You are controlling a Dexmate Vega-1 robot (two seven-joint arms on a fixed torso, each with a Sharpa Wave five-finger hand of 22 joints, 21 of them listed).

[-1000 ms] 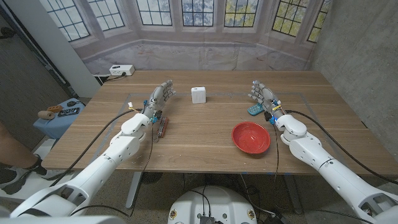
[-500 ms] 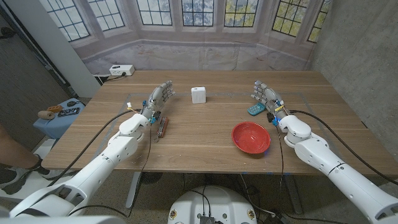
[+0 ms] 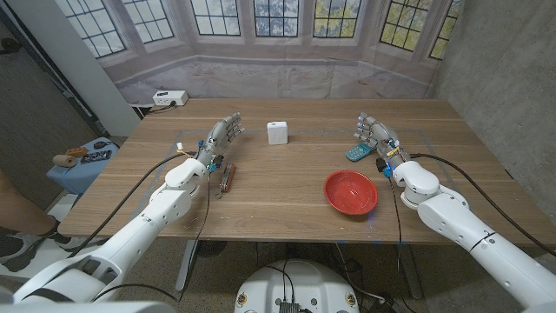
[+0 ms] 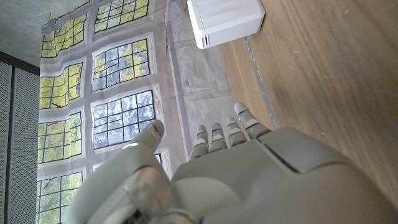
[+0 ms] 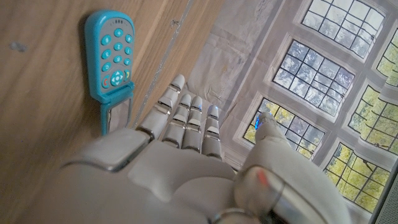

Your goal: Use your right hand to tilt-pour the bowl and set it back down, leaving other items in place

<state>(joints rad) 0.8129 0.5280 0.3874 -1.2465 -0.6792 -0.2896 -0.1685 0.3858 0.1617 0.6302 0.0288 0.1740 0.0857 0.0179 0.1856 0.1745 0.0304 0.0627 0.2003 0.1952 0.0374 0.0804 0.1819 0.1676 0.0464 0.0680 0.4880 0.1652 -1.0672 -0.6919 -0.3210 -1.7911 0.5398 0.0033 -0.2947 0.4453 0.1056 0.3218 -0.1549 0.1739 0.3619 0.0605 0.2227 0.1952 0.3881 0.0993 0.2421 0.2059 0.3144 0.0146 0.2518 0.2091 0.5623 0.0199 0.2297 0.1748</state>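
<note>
A: What are the objects' shapes and materials?
B: A round, shallow, glossy red bowl (image 3: 351, 192) on a wood-grain table (image 3: 287, 187); a white boxy block (image 3: 278, 133); a blue toy phone (image 5: 109, 57) with a keypad.

A: Where is the bowl relative to the right hand (image 3: 373, 134)?
B: Nearer the robot, apart from it. That hand holds nothing, fingers extended beside the phone. The left hand (image 3: 221, 136) is likewise empty, fingers extended.

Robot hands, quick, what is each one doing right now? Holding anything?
Left hand: open, fingers apart, holding nothing.
Right hand: open, holding nothing; the red bowl sits untouched on the table.
</note>
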